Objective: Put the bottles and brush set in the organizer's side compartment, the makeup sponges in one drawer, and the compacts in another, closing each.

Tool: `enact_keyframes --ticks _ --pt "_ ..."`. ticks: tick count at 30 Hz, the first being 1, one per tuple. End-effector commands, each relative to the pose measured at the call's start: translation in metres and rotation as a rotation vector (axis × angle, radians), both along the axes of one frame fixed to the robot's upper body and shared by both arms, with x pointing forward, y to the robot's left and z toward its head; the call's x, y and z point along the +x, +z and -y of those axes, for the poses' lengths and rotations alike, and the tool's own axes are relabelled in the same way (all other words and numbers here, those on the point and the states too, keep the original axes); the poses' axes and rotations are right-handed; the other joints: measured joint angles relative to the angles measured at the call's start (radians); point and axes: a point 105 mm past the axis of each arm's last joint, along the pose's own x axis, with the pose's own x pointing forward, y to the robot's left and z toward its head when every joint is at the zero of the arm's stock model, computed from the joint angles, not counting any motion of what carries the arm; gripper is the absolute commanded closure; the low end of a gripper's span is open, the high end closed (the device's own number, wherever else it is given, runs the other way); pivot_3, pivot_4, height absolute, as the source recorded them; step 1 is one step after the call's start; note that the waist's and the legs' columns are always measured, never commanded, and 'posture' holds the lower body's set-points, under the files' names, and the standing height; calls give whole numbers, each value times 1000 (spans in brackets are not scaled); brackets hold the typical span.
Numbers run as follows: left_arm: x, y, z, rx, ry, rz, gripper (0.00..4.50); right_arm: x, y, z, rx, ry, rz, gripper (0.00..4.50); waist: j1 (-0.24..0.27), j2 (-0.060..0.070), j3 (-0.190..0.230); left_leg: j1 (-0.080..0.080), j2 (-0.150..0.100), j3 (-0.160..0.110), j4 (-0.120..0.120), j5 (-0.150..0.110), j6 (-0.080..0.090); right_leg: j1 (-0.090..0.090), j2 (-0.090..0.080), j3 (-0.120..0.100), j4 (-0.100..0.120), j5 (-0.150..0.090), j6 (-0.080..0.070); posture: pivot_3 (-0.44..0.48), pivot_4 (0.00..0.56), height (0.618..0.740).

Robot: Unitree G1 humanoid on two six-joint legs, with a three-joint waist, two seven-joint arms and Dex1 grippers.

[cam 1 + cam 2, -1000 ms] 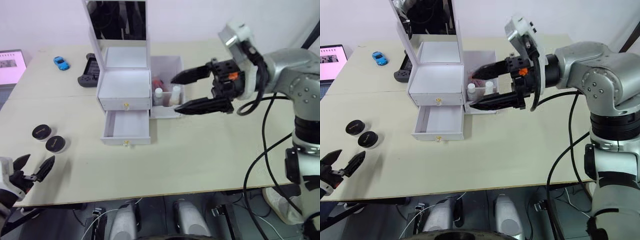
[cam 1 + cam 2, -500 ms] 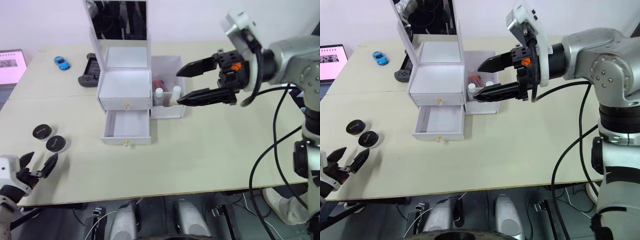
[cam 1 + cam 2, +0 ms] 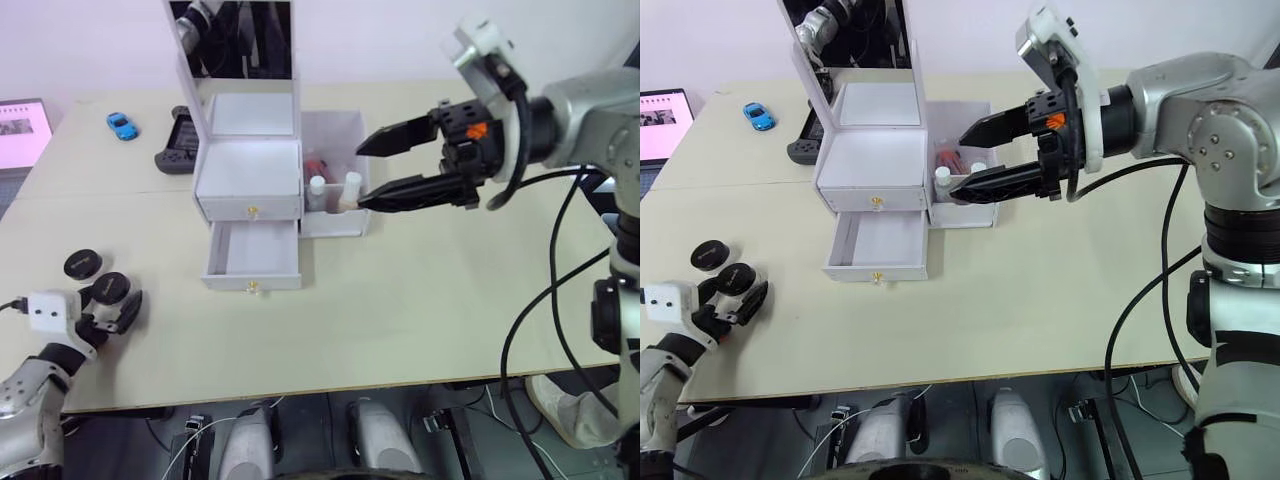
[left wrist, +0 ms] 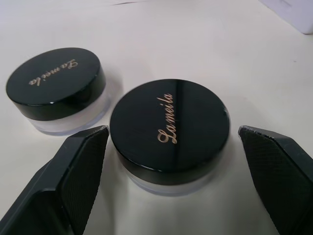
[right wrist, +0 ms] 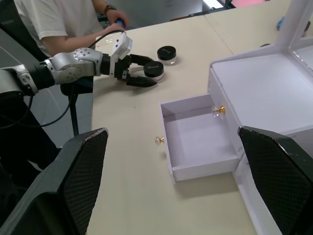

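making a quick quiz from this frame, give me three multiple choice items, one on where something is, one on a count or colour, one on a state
1. Where is the left gripper?
A. around the nearer compact
B. inside the lower drawer
C. over the toy car

2. How many black-lidded compacts lie on the table?
A. one
B. two
C. four

3. What state is the organizer's lower drawer in?
A. shut
B. taken out
C. pulled open and empty

Answers:
1 A, the left wrist view shows its open fingers either side of that compact, not touching it.
2 B, the nearer one and the farther compact sit side by side.
3 C, it juts out with a bare floor, while the upper drawer is shut.
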Motion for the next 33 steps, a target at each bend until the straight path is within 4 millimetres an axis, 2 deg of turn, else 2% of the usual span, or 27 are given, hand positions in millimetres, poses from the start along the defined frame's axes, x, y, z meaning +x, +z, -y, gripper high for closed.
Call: enact_keyframes --ticks 1,3,5,13,16,21,23,25,33 --pt "2 5 -1 16 7 27 273 -9 17 0 24 16 73 0 1 0 0 0 0 0 0 0 0 0 0 -1 0 0 0 0 150 737" --pt "5 6 1 11 4 36 909 -8 18 1 27 12 75 0 1 0 0 0 0 0 0 0 0 0 0 -1 0 0 0 0 150 737" --pt "5 7 2 -1 6 51 1849 -8 18 1 29 10 76 0 1 0 0 0 0 0 0 0 0 0 0 -1 0 0 0 0 150 737" --pt "-2 16 0 8 8 62 1867 -9 18 -1 42 27 63 0 1 0 0 0 0 0 0 0 0 0 -1 -1 0 0 0 0 150 737" --pt "-6 13 0 11 -3 37 1867 -9 18 -2 48 35 65 0 0 0 0 0 0 0 0 0 0 0 -1 -2 0 0 0 0 150 737" --pt "-11 4 13 2 -57 -38 1867 -7 17 -4 54 40 68 0 1 0 0 0 0 0 0 0 0 0 -1 -2 0 0 0 0 150 737" --pt "-12 1 12 12 -52 -75 831 -7 17 -5 56 40 69 0 1 0 0 0 0 0 0 0 0 0 -2 -2 0 0 0 0 150 737" --pt "-11 -1 15 12 -54 -135 25 -6 16 -5 53 34 79 0 2 0 0 0 0 0 0 0 0 0 -2 -2 0 0 0 0 150 737" --pt "-8 9 21 11 -33 -261 25 -6 17 -5 63 29 91 0 2 1 0 0 -1 0 0 0 0 1 -2 -2 0 0 0 0 150 737"
